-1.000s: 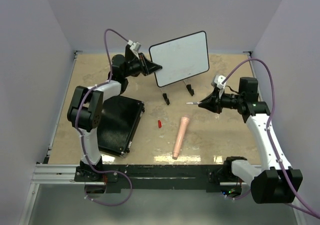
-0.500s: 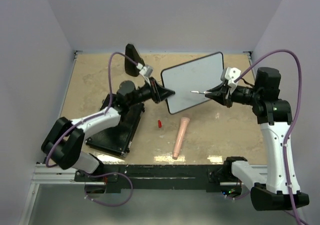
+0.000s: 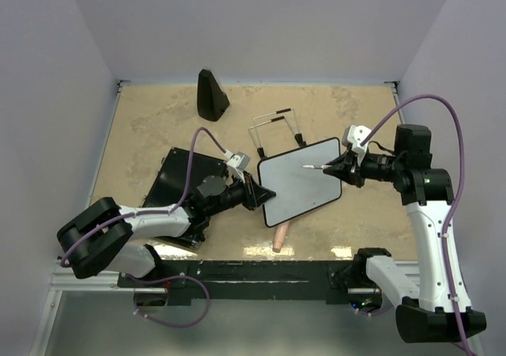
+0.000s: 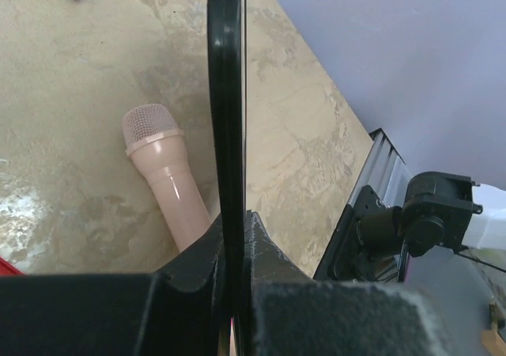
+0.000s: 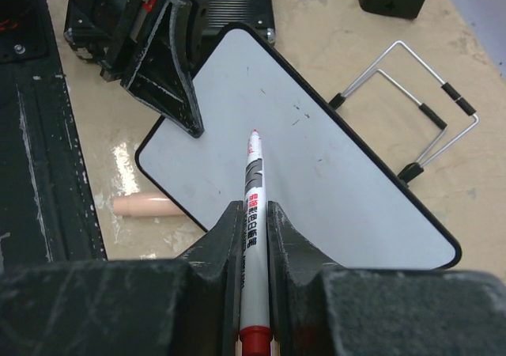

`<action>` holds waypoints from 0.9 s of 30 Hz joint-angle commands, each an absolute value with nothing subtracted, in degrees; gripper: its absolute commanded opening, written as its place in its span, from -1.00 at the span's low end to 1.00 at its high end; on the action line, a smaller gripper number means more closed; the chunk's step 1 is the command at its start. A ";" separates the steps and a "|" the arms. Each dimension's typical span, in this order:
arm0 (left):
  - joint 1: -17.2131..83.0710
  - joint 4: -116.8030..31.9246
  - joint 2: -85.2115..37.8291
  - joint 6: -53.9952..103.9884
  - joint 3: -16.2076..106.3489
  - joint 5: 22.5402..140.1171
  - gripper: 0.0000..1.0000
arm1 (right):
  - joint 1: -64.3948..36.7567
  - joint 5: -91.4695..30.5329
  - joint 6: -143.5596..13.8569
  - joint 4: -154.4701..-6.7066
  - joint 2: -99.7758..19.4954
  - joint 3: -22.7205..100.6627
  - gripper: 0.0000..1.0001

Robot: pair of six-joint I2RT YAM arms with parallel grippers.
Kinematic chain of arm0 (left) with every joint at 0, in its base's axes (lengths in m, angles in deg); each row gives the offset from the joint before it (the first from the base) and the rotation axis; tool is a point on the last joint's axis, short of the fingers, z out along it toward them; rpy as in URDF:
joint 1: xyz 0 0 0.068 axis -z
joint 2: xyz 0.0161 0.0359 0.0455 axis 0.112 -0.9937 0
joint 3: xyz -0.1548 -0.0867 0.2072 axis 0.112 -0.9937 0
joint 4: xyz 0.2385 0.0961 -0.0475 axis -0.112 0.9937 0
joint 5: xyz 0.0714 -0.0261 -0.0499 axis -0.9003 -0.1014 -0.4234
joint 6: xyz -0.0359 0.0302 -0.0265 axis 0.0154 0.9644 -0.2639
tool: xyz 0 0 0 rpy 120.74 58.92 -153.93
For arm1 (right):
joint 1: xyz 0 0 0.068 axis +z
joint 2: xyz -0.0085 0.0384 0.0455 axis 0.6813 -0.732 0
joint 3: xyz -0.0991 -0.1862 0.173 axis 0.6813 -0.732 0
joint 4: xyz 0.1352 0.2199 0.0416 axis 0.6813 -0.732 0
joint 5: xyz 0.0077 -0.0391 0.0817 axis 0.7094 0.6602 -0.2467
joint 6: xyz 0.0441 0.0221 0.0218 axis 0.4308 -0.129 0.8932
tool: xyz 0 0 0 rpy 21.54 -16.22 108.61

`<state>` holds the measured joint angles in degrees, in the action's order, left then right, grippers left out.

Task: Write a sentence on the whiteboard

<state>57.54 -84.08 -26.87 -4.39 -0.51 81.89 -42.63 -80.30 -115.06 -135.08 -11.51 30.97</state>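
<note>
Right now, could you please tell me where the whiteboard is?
In the top view the whiteboard is central, its left edge clamped in the left hand, in front of the wire stand, over the pink microphone.

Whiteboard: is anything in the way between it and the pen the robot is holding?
No, nothing visible. The white marker pen in the shut right gripper points at the bare face of the small white black-framed whiteboard. The left gripper clamps only its edge.
</note>
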 commanded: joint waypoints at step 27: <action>64.00 -106.34 -31.61 -8.95 -4.16 74.12 -1.00 | -42.59 -83.47 -121.15 -127.90 -9.16 18.36 -1.00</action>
